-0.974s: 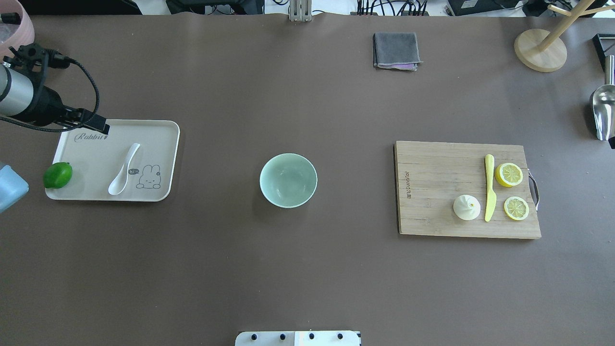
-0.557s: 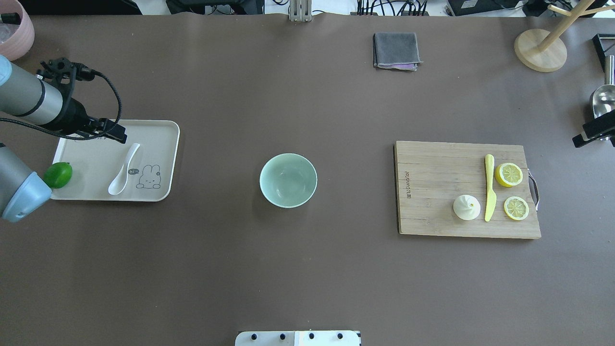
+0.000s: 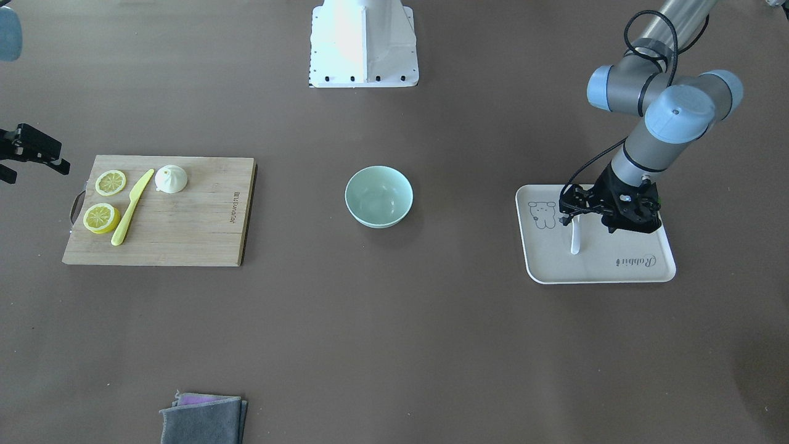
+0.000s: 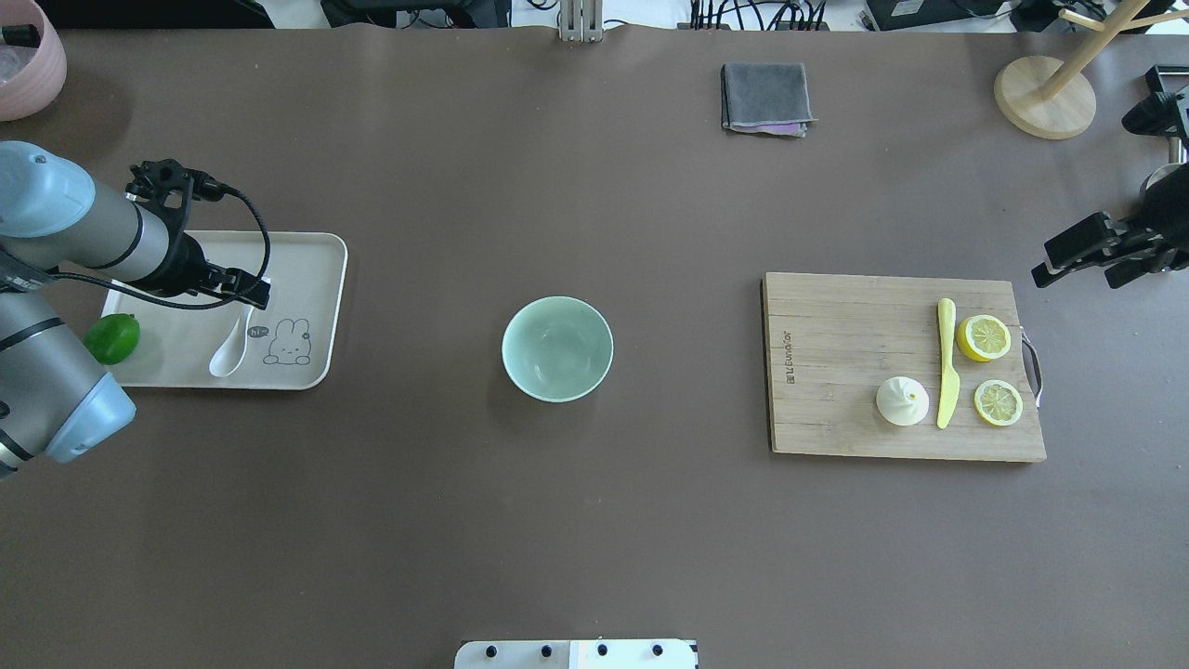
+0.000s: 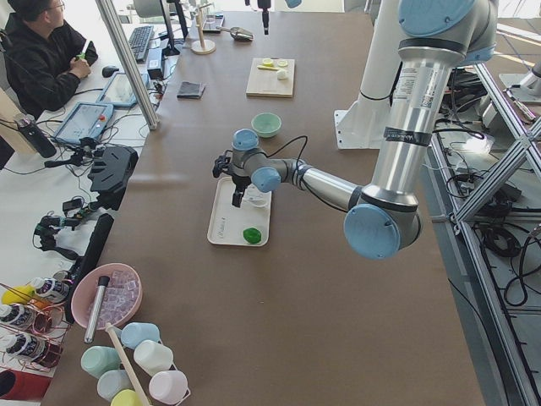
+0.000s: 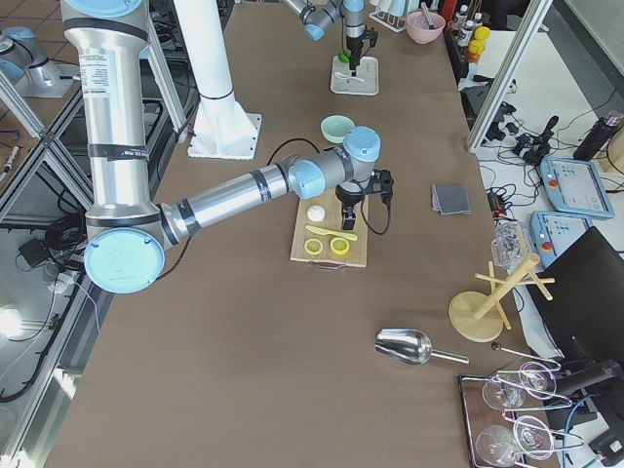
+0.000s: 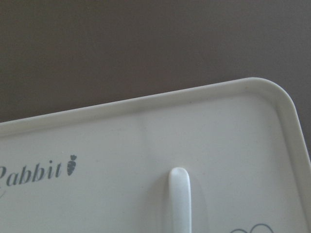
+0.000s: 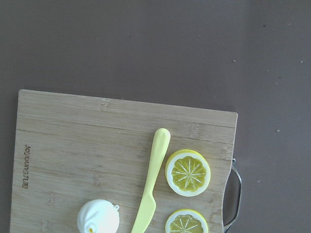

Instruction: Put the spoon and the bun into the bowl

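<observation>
The white spoon [image 4: 229, 353] lies on the beige tray [image 4: 302, 269] at the left, handle toward the far side. My left gripper [image 4: 258, 293] hovers over the handle and looks open and empty; the left wrist view shows the handle tip [image 7: 180, 199]. The white bun [image 4: 902, 401] sits on the wooden cutting board [image 4: 836, 372] at the right, also seen in the right wrist view [image 8: 98, 217]. My right gripper [image 4: 1042, 265] is open and empty, high above the board's far right corner. The mint-green bowl [image 4: 557, 376] stands empty at the table's middle.
A yellow-green knife [image 4: 947, 362] and two lemon slices [image 4: 984, 337] lie beside the bun. A green lime [image 4: 111, 338] sits on the tray's left edge. A grey cloth [image 4: 764, 98], a wooden stand [image 4: 1045, 98] and a pink bowl [image 4: 28, 65] are at the far side.
My left arm has come down toward the tray until the gripper is over the spoon's handle. My right arm has come in from the right edge toward the cutting board.
</observation>
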Robot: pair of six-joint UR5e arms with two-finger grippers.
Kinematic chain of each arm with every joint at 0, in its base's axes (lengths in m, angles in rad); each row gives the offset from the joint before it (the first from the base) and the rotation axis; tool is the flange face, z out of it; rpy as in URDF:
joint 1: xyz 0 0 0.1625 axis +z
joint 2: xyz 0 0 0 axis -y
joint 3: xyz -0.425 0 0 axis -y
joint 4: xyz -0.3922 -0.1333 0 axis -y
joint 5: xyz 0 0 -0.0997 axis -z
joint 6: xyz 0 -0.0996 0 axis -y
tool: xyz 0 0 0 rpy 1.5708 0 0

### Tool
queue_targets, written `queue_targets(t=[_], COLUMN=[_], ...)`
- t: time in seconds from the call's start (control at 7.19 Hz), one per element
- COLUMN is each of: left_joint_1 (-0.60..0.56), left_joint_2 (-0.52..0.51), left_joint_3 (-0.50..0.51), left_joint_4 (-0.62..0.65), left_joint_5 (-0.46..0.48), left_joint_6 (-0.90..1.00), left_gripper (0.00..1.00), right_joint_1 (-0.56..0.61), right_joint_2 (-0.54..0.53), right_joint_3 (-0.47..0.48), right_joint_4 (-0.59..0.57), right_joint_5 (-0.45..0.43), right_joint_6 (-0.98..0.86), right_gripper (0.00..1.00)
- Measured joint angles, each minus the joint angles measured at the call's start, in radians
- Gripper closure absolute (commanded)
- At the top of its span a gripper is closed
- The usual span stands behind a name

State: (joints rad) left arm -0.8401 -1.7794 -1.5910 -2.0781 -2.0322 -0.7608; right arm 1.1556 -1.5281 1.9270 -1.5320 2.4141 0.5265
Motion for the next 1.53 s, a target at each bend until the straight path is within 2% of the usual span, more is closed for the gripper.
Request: queue_targets(t=[0.14,0.28,0.42,0.56,0.97,1.25,1.53], left_joint_1=[0.011,0.019,0.022,0.022,0.021,0.017,-0.003], left_joint_2=[-0.002,-0.006,-0.01,-0.009,0.009,0.024,-0.002], left_joint_3=[0.033,0.047,0.049,0.048,0.039,-0.036,-0.128], left_joint_4=[-0.048,-0.072,-0.08,-0.083,-0.08,-0.037,0.078], left_joint_5=[0.001,0.002,0.003,0.005,0.027,0.015,-0.014], left_joint_6=[-0.013,-0.022,-0.027,-0.028,-0.029,-0.03,-0.03], left_gripper=[0.32,0.38,0.73,1.0,1.0,1.0,1.0], right_joint_1=[-0.011,-0.015,-0.017,-0.017,-0.024,-0.031,-0.065], right_joint_2=[0.007,0.012,0.016,0.017,0.017,0.024,0.052], right_joint_3=[-0.001,-0.002,-0.003,-0.003,-0.002,0.002,0.004], right_joint_4=[0.0,0.0,0.0,0.0,0.0,0.0,0.0], right_joint_5=[-0.005,-0.006,-0.007,-0.007,-0.007,-0.007,-0.023], right_joint_6=[0.004,0.004,0.005,0.005,0.006,0.026,0.075], right_gripper=[0.0,0.0,0.0,0.0,0.0,0.0,0.0])
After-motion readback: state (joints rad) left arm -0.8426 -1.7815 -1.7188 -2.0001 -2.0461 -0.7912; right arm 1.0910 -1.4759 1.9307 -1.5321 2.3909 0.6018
